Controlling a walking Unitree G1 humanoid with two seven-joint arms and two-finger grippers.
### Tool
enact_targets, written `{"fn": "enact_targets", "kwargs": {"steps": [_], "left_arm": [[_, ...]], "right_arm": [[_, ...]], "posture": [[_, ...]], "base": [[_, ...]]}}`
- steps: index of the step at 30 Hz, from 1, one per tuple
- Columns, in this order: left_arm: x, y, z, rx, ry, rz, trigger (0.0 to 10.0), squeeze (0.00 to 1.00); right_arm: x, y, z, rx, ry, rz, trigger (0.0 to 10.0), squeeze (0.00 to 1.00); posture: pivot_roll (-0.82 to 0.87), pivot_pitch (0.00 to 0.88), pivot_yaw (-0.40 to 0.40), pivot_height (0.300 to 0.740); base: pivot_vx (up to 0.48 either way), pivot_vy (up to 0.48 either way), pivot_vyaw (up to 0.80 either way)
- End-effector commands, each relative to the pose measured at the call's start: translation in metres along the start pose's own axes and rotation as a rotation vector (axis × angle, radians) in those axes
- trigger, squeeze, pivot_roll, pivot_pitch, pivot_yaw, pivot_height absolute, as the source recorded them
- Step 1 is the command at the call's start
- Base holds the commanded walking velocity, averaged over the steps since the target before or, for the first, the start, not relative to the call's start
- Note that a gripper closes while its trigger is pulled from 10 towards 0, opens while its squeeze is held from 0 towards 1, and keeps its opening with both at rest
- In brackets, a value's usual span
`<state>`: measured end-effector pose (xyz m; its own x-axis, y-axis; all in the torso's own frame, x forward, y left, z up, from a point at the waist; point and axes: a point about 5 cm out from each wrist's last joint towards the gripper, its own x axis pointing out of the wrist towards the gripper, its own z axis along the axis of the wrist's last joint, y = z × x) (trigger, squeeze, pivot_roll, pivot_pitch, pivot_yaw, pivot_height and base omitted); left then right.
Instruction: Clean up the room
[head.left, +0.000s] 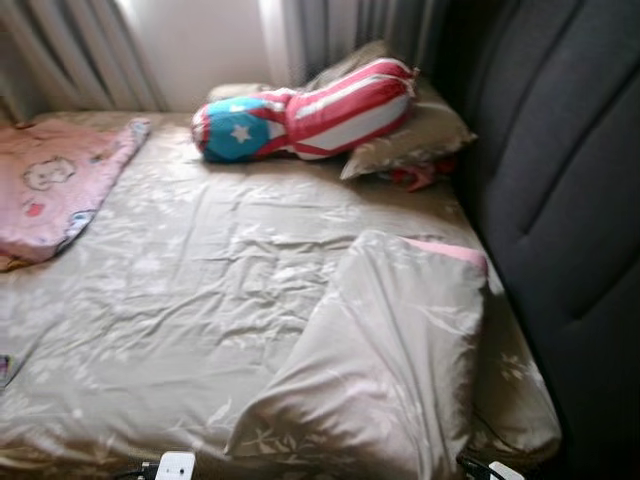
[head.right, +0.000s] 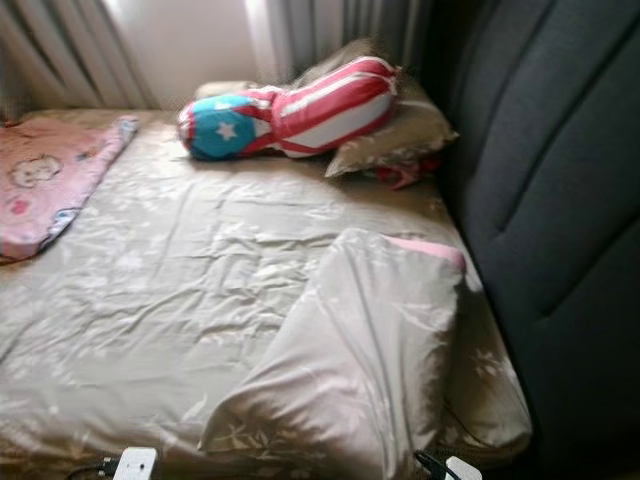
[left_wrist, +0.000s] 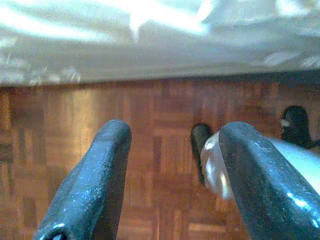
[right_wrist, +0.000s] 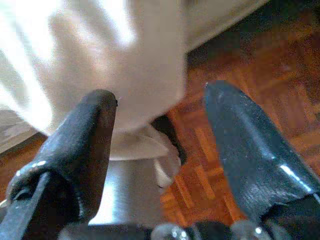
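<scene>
A beige floral pillow (head.left: 385, 355) with a pink edge lies tilted at the front right of the bed (head.left: 180, 300). At the back, a red-and-white striped bolster (head.left: 310, 112) with a blue star end leans on a second beige pillow (head.left: 415, 135). A pink blanket (head.left: 50, 180) is bunched at the bed's left. My left gripper (left_wrist: 175, 132) hangs open over parquet floor (left_wrist: 150, 165), below the bed's edge. My right gripper (right_wrist: 160, 95) is open too, with pale bedding (right_wrist: 100, 60) just beyond its fingertips and nothing held.
A tall dark padded headboard (head.left: 560, 180) runs along the bed's right side. Grey curtains (head.left: 330, 30) and a pale wall stand behind the bed. A red cloth (head.left: 420, 178) peeks out under the far pillow. The sheet is wrinkled across the middle.
</scene>
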<state>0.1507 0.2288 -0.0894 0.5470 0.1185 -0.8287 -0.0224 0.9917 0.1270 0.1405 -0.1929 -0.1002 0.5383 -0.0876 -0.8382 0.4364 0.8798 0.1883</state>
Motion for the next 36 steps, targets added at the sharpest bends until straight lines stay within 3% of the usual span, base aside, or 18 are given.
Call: {"fn": "enact_targets", "kwargs": {"steps": [1, 9, 12, 15, 17, 19, 20, 23, 26, 34, 36], "left_arm": [[-0.001, 0.003, -0.005, 0.03, 0.028, 0.002, 10.0, 0.0], [-0.001, 0.004, -0.001, -0.074, -0.002, 0.001, 10.0, 0.0], [0.001, 0.006, 0.009, -0.174, -0.054, 0.007, 10.0, 0.0], [0.001, 0.005, 0.015, -0.19, -0.081, -0.002, 10.0, 0.0], [0.002, 0.004, 0.021, -0.217, -0.112, -0.015, 10.0, 0.0], [0.002, 0.004, 0.022, -0.223, -0.117, -0.017, 10.0, 0.0], [0.003, 0.004, 0.025, -0.24, -0.128, -0.017, 10.0, 0.0], [0.003, 0.005, 0.026, -0.264, -0.139, -0.017, 10.0, 0.0], [0.002, 0.007, 0.025, -0.307, -0.147, -0.003, 10.0, 0.0], [0.0, 0.015, 0.022, -0.37, -0.165, 0.031, 10.0, 0.0], [0.003, 0.013, 0.043, -0.373, -0.222, 0.028, 10.0, 0.0]], "right_arm": [[-0.001, -0.002, -0.003, 0.009, 0.005, -0.005, 10.0, 0.0], [0.0, 0.002, 0.002, -0.033, -0.013, 0.023, 10.0, 0.0], [0.003, 0.011, 0.022, -0.116, -0.1, 0.072, 10.0, 0.0], [0.004, 0.019, 0.035, -0.156, -0.156, 0.108, 10.0, 0.0], [0.005, 0.028, 0.055, -0.189, -0.245, 0.15, 10.0, 0.0], [0.005, 0.03, 0.058, -0.192, -0.259, 0.156, 10.0, 0.0], [0.005, 0.04, 0.077, -0.21, -0.328, 0.192, 10.0, 0.0], [0.003, 0.058, 0.1, -0.289, -0.419, 0.256, 10.0, 0.0], [0.0, 0.073, 0.108, -0.341, -0.461, 0.325, 10.0, 0.0], [-0.002, 0.077, 0.116, -0.345, -0.515, 0.327, 10.0, 0.0], [-0.004, 0.078, 0.121, -0.342, -0.555, 0.322, 10.0, 0.0]], "posture": [[-0.02, 0.0, 0.015, 0.74], [-0.03, 0.0, 0.016, 0.74], [-0.03, 0.0, 0.014, 0.74], [-0.04, 0.0, 0.012, 0.74], [-0.04, 0.0, 0.011, 0.74], [-0.04, 0.0, 0.011, 0.74], [-0.05, 0.0, 0.009, 0.74], [-0.05, 0.0, 0.005, 0.74], [-0.04, 0.0, -0.008, 0.74], [-0.02, 0.0, -0.03, 0.74], [-0.03, 0.0, -0.026, 0.74]], "base": [[0.0, 0.0, 0.0], [0.0, 0.0, 0.0], [0.0, 0.0, 0.0], [0.0, 0.0, 0.0], [0.0, 0.0, 0.0], [0.0, 0.0, 0.0], [0.0, 0.0, 0.0], [0.0, 0.0, 0.0], [0.0, 0.0, 0.0], [0.0, 0.0, 0.0], [0.0, 0.0, 0.0]]}}
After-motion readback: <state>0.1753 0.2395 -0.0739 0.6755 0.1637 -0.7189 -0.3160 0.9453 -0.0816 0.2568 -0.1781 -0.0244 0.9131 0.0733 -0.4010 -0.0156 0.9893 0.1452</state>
